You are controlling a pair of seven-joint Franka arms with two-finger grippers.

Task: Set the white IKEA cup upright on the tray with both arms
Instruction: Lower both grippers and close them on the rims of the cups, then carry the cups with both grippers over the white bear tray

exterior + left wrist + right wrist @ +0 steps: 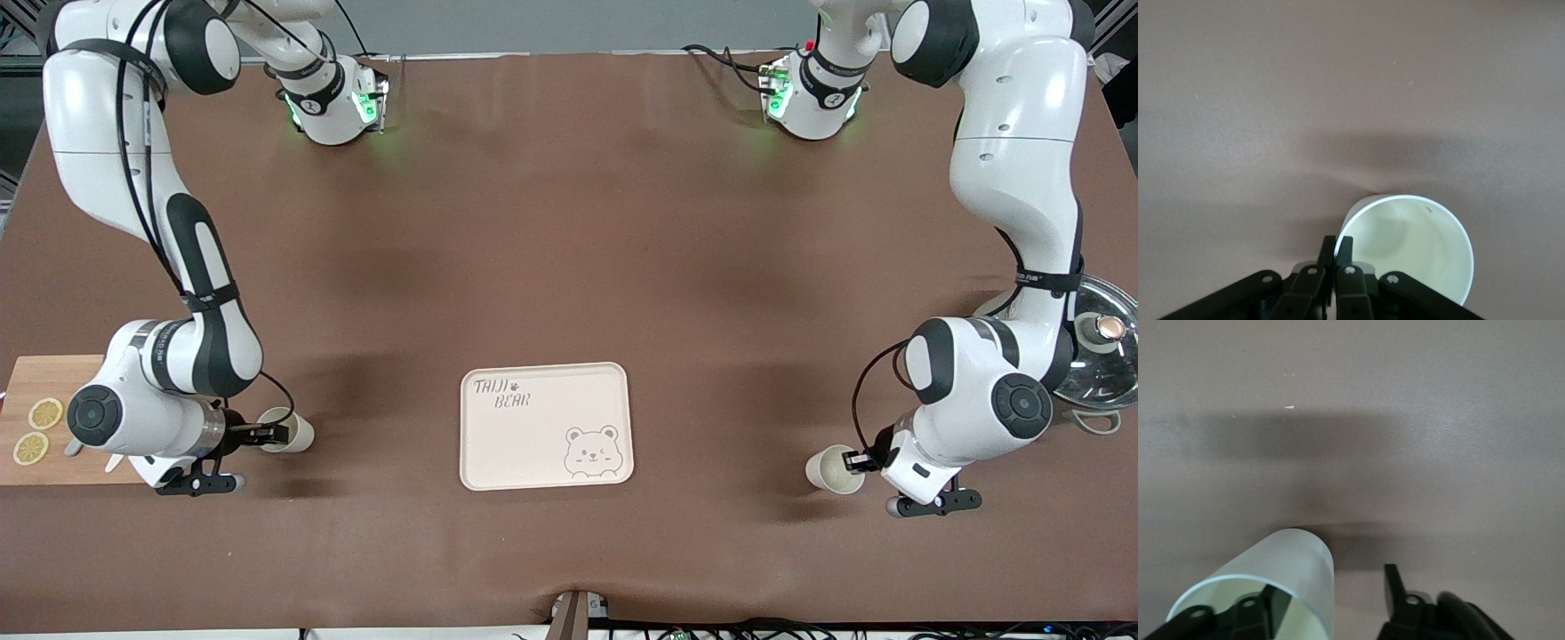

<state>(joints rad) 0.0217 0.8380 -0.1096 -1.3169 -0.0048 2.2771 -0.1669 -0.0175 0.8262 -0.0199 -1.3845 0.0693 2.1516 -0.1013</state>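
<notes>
Front view shows me the tray [546, 426] lying flat on the brown table [569, 267], between my two claws and well apart from both. My left gripper [855, 461] sits low at the left arm's end of the table, pinched shut on the rim of a white cup [832, 469]; in the left wrist view the fingers [1336, 248] clamp the cup's wall [1415, 247]. My right gripper [271, 435] is low at the right arm's end, its jaws apart, with one finger [1268, 600] inside a second white cup [289, 430] that stands upright and the other finger [1393, 583] outside. Just beside that arm is a wooden board [40, 427] with lemon slices [44, 413].
</notes>
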